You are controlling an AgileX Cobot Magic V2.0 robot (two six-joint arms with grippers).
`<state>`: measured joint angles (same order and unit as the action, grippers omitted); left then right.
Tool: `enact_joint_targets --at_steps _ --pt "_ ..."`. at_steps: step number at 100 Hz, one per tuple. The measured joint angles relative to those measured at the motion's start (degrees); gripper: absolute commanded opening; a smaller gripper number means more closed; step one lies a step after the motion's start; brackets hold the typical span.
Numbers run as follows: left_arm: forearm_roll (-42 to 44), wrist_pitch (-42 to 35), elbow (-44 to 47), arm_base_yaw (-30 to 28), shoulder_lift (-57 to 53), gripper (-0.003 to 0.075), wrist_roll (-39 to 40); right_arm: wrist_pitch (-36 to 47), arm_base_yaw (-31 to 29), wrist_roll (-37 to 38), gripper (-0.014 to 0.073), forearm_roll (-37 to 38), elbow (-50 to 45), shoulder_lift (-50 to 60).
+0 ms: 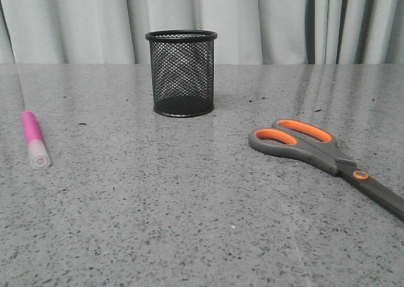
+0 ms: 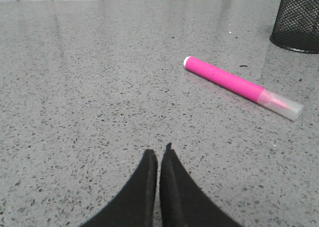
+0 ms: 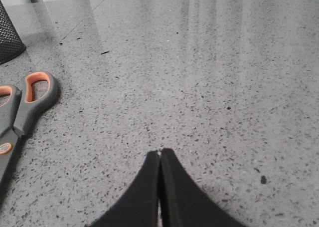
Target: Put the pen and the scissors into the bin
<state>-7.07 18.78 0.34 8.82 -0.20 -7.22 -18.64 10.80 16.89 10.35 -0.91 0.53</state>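
Nothing is in the bin (image 1: pixel 182 72) yet: it stands upright toward the far middle of the grey speckled worktop (image 1: pixel 189 224), and both items lie flat on either side of it.

The pen (image 1: pixel 34 139) lies on the robot's left, well apart from the bin, its long axis running roughly away from the robot with the whitish cap at the near end. The left wrist view has it lying crosswise ahead of the left tool (image 2: pixel 158 159) and off toward the bin's side, so the left arm looks the nearer one for it.

The scissors (image 1: pixel 325 158) lie on the right, handles toward the bin and blades trailing out toward the near right edge of the front view. From the right wrist they sit beside the right tool (image 3: pixel 159 159), toward the bin's side.

Both tools have their fingertips pressed together, holding nothing.

No brand, label or writing is readable on any of them.
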Motion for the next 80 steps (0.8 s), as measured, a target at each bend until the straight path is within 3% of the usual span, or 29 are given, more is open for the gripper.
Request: enact_joint_targets --at_steps 42,53,60,80 --pt "0.37 0.00 0.00 0.00 0.00 -0.0020 0.00 0.13 0.00 0.00 -0.0066 1.64 0.00 0.00" --pt "-1.72 -1.04 0.00 0.00 0.00 -0.0020 0.00 3.64 0.00 0.00 -0.0066 1.80 0.00 0.00" --pt "-10.66 -3.34 0.00 0.00 0.00 -0.0020 0.13 10.39 0.00 0.00 -0.0066 -0.60 0.00 0.00" --pt "-50.56 -10.59 0.00 0.00 0.00 -0.0020 0.55 29.89 0.00 0.00 -0.0065 -8.18 0.00 0.00"
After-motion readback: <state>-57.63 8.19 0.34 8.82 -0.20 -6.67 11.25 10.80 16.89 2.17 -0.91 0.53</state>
